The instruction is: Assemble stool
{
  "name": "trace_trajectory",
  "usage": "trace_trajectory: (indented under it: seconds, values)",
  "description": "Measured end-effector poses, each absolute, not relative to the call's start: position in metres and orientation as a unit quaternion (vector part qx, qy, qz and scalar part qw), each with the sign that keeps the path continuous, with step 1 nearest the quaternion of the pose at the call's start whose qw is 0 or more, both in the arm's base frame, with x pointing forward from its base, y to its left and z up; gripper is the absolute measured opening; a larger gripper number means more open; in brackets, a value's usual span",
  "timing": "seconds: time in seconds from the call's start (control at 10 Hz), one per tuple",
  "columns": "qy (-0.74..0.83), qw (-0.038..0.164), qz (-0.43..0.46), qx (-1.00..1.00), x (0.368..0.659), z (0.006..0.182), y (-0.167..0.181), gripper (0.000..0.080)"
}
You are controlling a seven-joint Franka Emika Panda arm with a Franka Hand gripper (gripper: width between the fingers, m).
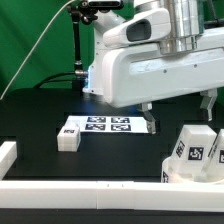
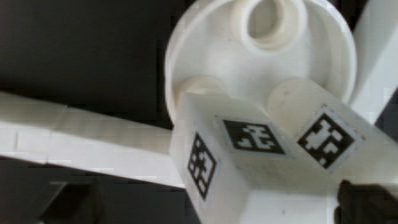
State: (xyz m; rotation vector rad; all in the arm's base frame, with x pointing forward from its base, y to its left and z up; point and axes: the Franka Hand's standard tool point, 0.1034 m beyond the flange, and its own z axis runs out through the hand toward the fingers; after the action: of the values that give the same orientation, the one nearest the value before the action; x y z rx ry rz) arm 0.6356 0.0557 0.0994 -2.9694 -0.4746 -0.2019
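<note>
Arm is low over the black table (image 1: 40,120), and its big white body fills the upper part of the exterior view. Gripper (image 1: 179,112): the two fingers (image 1: 208,104) hang well apart with nothing between them, so the hand is spread wide and grips no part. It hovers just above the stool parts on the exterior view's right and touches neither. Seat (image 1: 185,175): round, low and white, resting on the table near the exterior view's right edge, just behind the long border rail (image 1: 100,198) that runs along the near side. Two legs stand on top of the seat, a little tilted, with black-and-white tags on the faces turned toward me. Cannot tell whether they are fixed in or only resting there. Third leg (image 1: 68,136): loose, lying on the table well apart from the seat toward the exterior view's left, just beside the end of the marker board (image 1: 108,125), one tag visible on its side. The marker board lies flat mid-table, partly hidden under the arm. A short piece of rail (image 1: 8,155) sits at the exterior view's left edge. Wrist view: looks down on the seat (image 2: 222,60), where an oval opening (image 2: 276,20) shows near the rim. The two blocky legs are close to the lens, with three tags readable on their faces. The border rail (image 2: 71,130) crosses behind. The picture is soft, and I cannot make out the fingers there.
</note>
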Motion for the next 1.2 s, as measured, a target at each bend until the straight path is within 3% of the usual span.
trace_trajectory:
  seconds: [0.1, 0.5, 0.8, 1.2]
  values:
    - [-0.172, 0.062, -0.067, -0.981, 0.635, 0.099, 0.056, 0.0649]
    - [-0.379, 0.018, -0.062, -0.923, 0.640, 0.095, 0.067, 0.0649]
    - [-0.461, 0.008, -0.061, -0.885, 0.640, 0.094, 0.061, 0.0649]
    - [-0.639, -0.028, -0.040, -0.768, 0.649, 0.087, 0.071, 0.0649]
